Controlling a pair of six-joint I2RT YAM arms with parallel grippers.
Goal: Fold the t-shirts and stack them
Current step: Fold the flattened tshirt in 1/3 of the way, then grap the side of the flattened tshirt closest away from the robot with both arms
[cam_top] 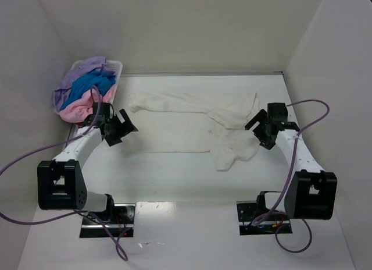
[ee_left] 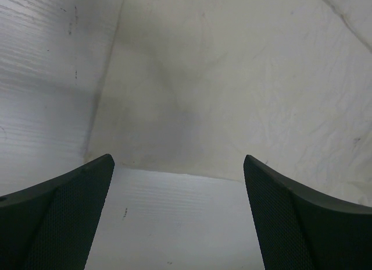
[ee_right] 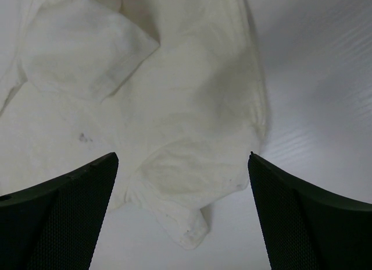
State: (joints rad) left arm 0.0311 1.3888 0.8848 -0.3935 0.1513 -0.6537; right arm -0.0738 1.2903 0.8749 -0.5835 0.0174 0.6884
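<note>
A cream-white t-shirt (cam_top: 186,127) lies spread across the middle of the table, its right part bunched into a crumpled fold (cam_top: 232,151). The same cloth (ee_right: 174,107) fills the right wrist view. My right gripper (cam_top: 260,132) hovers just right of that bunched part, open and holding nothing. At the shirt's left edge my left gripper (cam_top: 120,128) is open too, over bare table, with the shirt's edge (ee_left: 244,95) just ahead of its fingers (ee_left: 302,217). Lilac (cam_top: 81,72), bright blue (cam_top: 93,84) and pale pink (cam_top: 78,110) t-shirts are piled in the basket.
The white plastic basket (cam_top: 114,65) stands in the back left corner against the wall. White walls enclose the table at the left, back and right. Purple cables (cam_top: 314,116) loop from both arms.
</note>
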